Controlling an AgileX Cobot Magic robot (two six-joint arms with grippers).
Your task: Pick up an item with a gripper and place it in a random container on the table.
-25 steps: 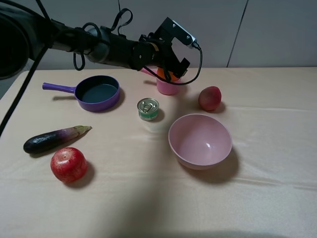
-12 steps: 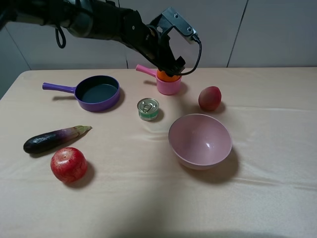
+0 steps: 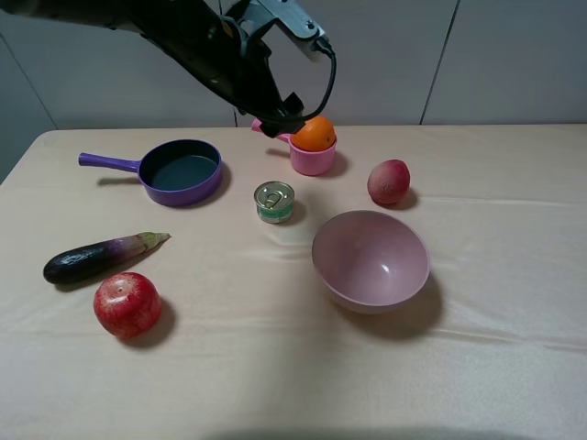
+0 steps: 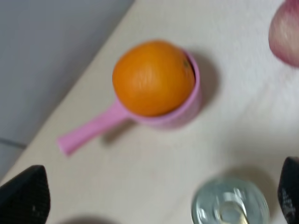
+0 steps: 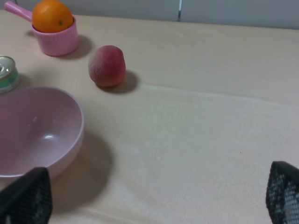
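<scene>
Orange fruit (image 4: 153,77) in pink cup (image 4: 184,109), beyond the spread left jaws.

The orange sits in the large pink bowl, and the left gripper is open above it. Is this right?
Not quite. The orange sits in the small pink saucepan cup, as the left wrist view shows; the left gripper is open above it.

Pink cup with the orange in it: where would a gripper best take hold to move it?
Probably the straight handle of the pink cup. It sticks out to the left, over the table. The orange fills the mouth, blocking a rim grip. Come from above, fingers across the handle.
</scene>
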